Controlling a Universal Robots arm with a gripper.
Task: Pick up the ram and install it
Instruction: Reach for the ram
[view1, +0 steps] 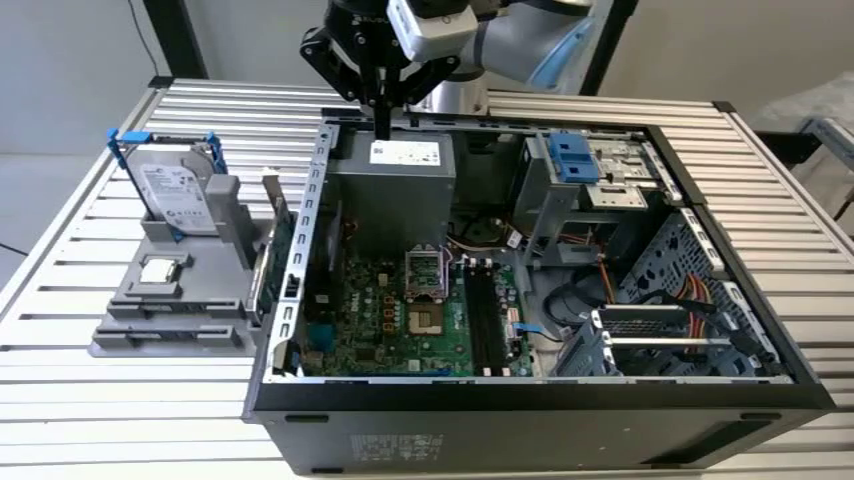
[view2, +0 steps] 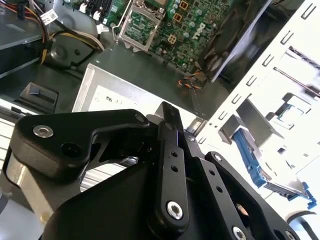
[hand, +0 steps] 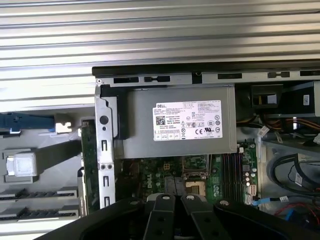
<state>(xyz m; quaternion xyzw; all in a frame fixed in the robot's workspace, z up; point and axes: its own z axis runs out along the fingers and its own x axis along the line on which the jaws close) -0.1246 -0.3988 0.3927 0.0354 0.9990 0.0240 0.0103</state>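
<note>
The gripper hangs over the power supply at the rear of the open case, fingers together and nothing between them. The ram stands on edge in the grey holder, just outside the case wall. It is lower than the gripper and to the exterior view's left of it. Its long axis runs square to that wall.
</note>
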